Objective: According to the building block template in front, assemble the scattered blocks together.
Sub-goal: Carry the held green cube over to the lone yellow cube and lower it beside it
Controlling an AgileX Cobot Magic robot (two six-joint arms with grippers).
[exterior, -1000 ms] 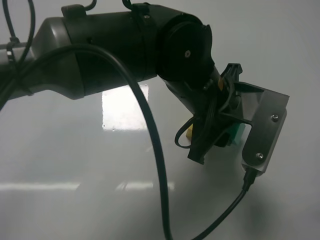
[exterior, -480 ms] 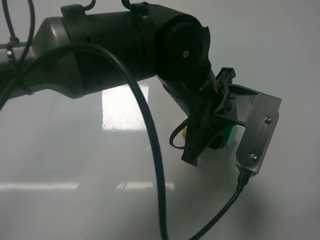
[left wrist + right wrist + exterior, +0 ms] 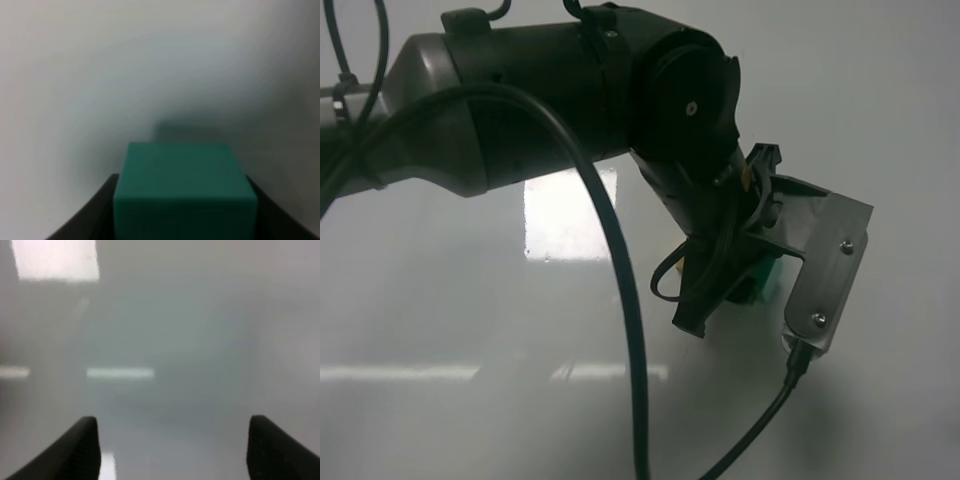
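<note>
The left gripper [image 3: 183, 212] is clamped on the teal-green cube [image 3: 183, 175]: in the left wrist view its dark fingers [image 3: 87, 220] press both side faces, and the cube's shadow lies on the pale table [image 3: 75, 75] toward 12 o'clock. From the exterior high camera the left arm [image 3: 520, 100] fills most of the picture. Only a sliver of teal shows, near 4 o'clock from the centre, between the gripper and the wrist's metal bracket [image 3: 828, 270].

The right gripper [image 3: 172, 447] stands with its fingers wide apart, holding nothing, with only bare table beyond it.

By my reading, the task is at an early-to-middle stage. One of the two scattered blocks is in hand but not shown joined to anything. Only a small patch of the yellow cube and nothing of the building block template can be made out, since the arm hides that area. I cannot tell how close the teal-green cube is to its partner. Bringing the two together, yellow left and teal right, appears to remain.
</note>
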